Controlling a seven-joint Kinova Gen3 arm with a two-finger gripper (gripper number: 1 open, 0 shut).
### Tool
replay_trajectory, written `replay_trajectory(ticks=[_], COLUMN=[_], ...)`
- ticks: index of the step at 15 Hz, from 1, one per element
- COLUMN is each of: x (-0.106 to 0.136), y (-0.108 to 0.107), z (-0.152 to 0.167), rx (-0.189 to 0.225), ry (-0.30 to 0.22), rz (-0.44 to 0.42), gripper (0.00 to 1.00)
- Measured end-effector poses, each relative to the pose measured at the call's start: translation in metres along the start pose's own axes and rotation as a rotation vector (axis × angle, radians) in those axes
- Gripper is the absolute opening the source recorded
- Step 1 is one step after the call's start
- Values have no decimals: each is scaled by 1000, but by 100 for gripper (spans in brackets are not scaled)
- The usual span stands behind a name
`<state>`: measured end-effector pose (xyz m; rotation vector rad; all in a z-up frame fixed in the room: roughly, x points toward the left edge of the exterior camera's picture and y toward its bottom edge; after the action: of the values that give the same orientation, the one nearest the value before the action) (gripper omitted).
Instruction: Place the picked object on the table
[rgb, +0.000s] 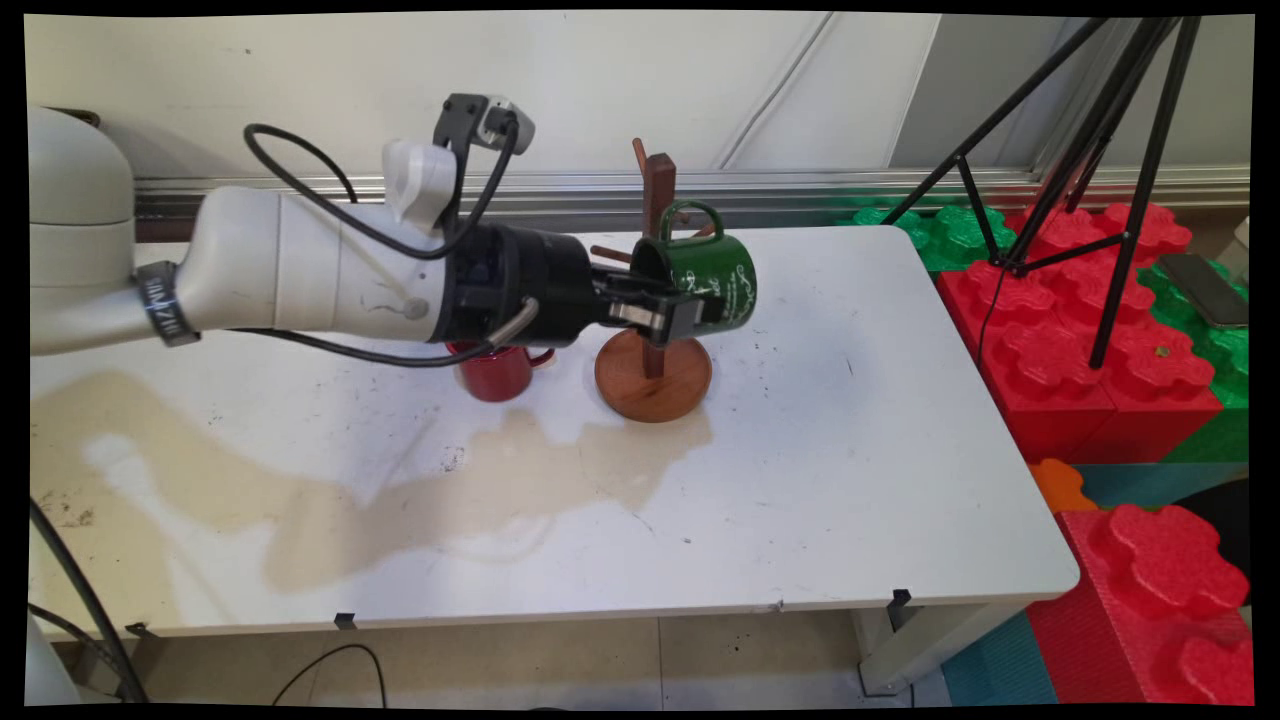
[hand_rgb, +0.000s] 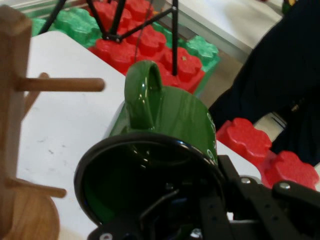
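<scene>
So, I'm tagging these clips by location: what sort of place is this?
Likely a robotics lab or test room: a bare white table, a black tripod, and big red and green foam blocks alongside.

You have a white worktop (rgb: 860, 480) with a broad tan shadow, a pale wall (rgb: 300, 90) behind it, red and green foam blocks (rgb: 1060, 340) to the right, a black tripod (rgb: 1110, 170) on them, and beige floor tiles (rgb: 600, 660) below.
</scene>
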<state>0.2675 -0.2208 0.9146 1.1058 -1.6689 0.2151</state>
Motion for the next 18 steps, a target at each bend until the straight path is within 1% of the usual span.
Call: replay_trajectory(ticks=[2,5,8,9,11,12,13,16,17,18], x=[-3,-9,-14,-16,-20,-22,-24,-26,-25,-25], y=[5,11,20,21,17,13,11,-1,-6,-7], z=[-5,-18,-30,-32,-39,-43,-46,-63,-68,-72], rx=[-18,-40,-98,-97,-37,1,24,108,121,122], ry=[-18,-69,-106,-118,-164,-196,-216,-308,-331,-344], rz=[21,91,166,186,235,265,284,376,402,418], gripper=[0,0,0,0,0,0,0,0,0,0])
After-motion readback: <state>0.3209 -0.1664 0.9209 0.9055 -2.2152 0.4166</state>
